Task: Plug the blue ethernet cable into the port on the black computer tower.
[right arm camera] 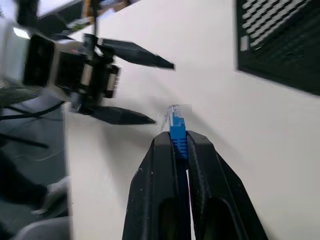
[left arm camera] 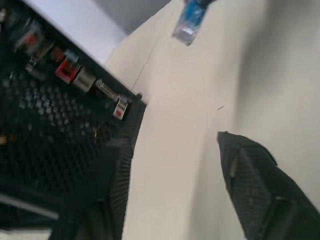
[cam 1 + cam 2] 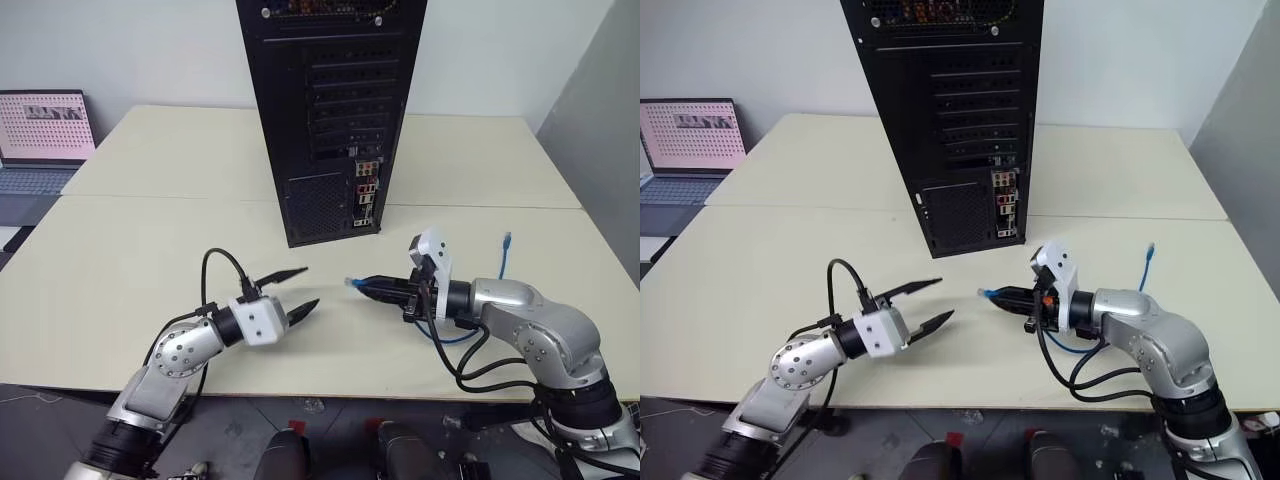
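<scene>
No readable text from my seat.
I see dark marks on the pink laptop screen [image 3: 692, 133] and coloured ports on the tower [image 3: 955, 120], but I can't make out any letters, numbers or brand.

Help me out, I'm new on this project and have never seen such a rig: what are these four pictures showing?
Two pictures look down from the robot's head, one from each eye; the other two come from cameras on its wrists. The robot has two arms, each ending in a two-fingered claw. On the cream table stands the black computer tower, its rear ports facing the robot; a laptop sits far left. The right claw is shut on the plug of the blue ethernet cable. The left claw is open and holds nothing.
</scene>
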Tool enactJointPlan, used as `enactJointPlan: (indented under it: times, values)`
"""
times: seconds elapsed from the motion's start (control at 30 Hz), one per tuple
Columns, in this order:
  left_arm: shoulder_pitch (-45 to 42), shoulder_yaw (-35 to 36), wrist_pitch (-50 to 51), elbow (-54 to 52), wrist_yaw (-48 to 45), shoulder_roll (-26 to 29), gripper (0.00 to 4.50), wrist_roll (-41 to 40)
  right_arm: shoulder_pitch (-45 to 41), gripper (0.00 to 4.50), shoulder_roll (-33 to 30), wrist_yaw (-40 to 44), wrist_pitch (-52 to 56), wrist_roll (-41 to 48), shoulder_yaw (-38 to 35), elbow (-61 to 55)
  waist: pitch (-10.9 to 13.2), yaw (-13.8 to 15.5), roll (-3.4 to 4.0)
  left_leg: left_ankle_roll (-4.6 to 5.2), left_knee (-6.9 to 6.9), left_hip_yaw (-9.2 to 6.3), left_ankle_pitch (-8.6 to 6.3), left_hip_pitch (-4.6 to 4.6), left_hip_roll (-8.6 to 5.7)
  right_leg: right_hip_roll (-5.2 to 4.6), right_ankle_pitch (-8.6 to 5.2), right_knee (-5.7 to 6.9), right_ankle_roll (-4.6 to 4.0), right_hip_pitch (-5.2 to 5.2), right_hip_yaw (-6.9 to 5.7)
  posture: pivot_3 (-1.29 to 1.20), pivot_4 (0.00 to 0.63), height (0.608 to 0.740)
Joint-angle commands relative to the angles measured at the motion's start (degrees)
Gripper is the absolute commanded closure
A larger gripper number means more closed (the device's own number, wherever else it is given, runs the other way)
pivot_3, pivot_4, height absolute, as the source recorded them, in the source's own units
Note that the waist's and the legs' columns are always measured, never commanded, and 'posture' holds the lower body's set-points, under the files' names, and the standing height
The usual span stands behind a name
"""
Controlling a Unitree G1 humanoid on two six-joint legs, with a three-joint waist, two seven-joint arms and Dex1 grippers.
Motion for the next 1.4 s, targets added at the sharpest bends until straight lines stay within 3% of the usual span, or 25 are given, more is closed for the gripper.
enactJointPlan:
  times: [0.03,0.07,0.23,0.53,0.77,1.4]
  values:
    - [-1.9,2.8,15.9,-9.2,3.1,-2.7,0.72,-5.3,0.8,4.50,2.3,-8.0,-5.0,-6.7,-0.2,-4.0,0.0,0.0,-0.01,0.00,0.00,-0.02,0.00,0.00,-0.03,0.00,0.00,0.01,0.01,0.00,0.00,0.00,0.150,0.740]
    - [-3.1,3.5,19.4,-10.9,4.4,-3.8,0.50,-5.9,0.9,4.50,4.2,-12.0,-5.9,-9.3,0.3,-4.4,0.0,0.0,-0.01,0.00,0.00,-0.01,0.00,0.01,-0.06,0.02,0.00,0.01,0.01,0.00,0.00,0.00,0.150,0.740]
    - [-6.5,6.2,30.6,-14.3,8.9,-7.1,0.49,-6.9,1.1,4.50,12.9,-24.8,-9.5,-18.8,3.5,-3.1,0.0,-0.2,0.01,-0.02,-0.04,-0.04,0.01,0.04,-0.07,0.14,0.07,0.02,-0.12,-0.01,0.00,0.00,0.150,0.740]
    - [-9.2,7.5,31.3,-13.0,7.0,-7.1,0.49,-7.8,-4.7,4.50,25.9,-36.7,-16.8,-28.2,4.8,8.9,0.0,-0.1,0.01,-0.05,-0.04,-0.03,0.02,0.00,-0.07,0.11,0.08,0.01,-0.14,-0.05,0.02,0.00,0.150,0.740]
    - [-11.3,9.6,35.4,-12.3,5.1,-8.7,0.49,-13.9,-8.1,4.50,30.4,-38.4,-21.7,-29.5,3.5,15.4,0.0,-0.1,0.01,-0.05,-0.04,-0.03,0.02,-0.03,-0.06,0.06,0.08,0.01,-0.15,-0.08,0.01,0.00,0.150,0.740]
    - [-11.6,10.0,34.0,-11.0,1.9,-7.1,0.49,-14.2,-11.0,4.50,33.2,-39.1,-27.8,-31.4,2.1,23.3,0.0,-0.1,0.02,-0.05,-0.05,-0.03,0.02,-0.03,-0.06,0.05,0.09,0.02,-0.16,-0.09,0.01,0.00,0.150,0.740]
